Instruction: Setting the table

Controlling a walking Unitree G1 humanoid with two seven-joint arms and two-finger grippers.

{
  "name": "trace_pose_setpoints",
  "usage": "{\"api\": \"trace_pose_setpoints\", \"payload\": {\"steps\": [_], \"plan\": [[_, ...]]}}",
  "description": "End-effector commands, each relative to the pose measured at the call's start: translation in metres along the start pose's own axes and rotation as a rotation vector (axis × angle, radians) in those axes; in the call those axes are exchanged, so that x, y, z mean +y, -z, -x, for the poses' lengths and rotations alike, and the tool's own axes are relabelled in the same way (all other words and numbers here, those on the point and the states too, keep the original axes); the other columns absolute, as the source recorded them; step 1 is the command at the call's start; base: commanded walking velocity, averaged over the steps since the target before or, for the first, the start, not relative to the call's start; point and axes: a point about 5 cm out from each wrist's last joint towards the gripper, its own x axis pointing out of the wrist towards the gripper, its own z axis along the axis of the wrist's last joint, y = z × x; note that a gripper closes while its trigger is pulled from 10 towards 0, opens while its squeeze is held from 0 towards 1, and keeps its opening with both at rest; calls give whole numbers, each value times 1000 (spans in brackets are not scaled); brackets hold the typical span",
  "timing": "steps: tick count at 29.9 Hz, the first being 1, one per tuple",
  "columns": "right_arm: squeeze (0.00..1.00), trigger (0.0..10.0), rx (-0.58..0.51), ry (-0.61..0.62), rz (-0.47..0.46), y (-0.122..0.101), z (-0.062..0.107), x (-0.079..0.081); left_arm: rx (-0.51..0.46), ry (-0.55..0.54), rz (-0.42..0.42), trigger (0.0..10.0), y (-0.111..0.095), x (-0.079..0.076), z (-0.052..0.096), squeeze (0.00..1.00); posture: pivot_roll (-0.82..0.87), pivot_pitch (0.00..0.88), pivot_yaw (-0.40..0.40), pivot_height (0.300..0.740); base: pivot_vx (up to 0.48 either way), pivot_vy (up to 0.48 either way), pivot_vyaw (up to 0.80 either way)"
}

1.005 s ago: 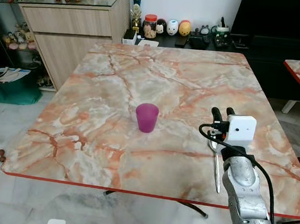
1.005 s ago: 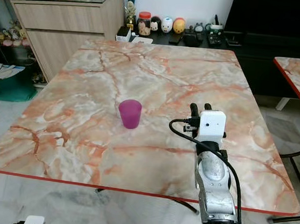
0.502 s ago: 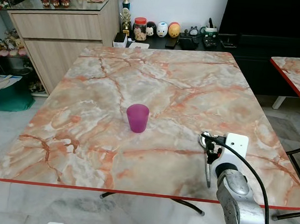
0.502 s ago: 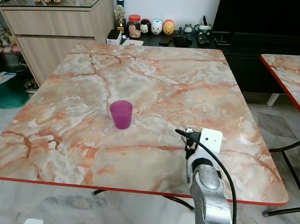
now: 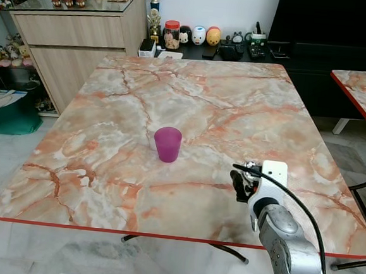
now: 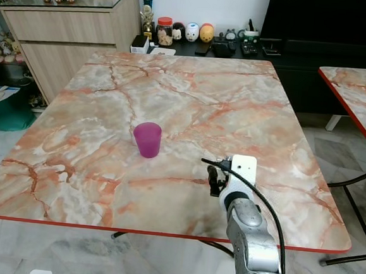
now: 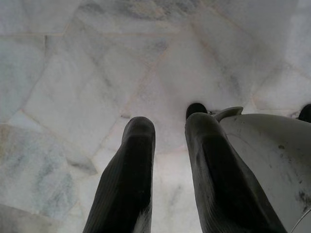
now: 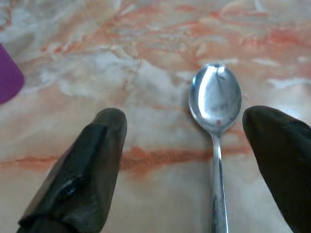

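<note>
Reading my right gripper [image 8: 189, 160] low over marble tabletop [image 5: 224, 102], jaws spread wide, holding nothing. Spoon [image 8: 215, 116] lies flat on tabletop between jaws, bowl forward. Purple cup [image 5: 168, 143] upright, mid-tabletop, apart. Left gripper [image 7: 167, 160] idle above floor, jaws slightly parted, empty.

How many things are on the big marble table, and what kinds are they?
Cups: 1, the purple cup
Spoons: 1, the silver spoon
Total: 2
</note>
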Motion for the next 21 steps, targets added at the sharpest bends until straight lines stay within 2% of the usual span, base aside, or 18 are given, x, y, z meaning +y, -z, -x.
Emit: {"api": "trace_pose_setpoints", "payload": {"steps": [1,8,21], "plan": [[0,10000,-11,7,-8,-8,1,1,9,2,-14,10000,1,0,0,0,-90,0,28,740,0,0,0],[0,10000,22,21,-64,-7,0,2,11,2,-14,10000,2,-1,0,0,-85,0,17,740,0,0,0],[0,10000,63,40,-49,-5,-9,-4,0,10,4,10000,0,-10,-2,0,-62,0,-12,740,0,0,0]]}}
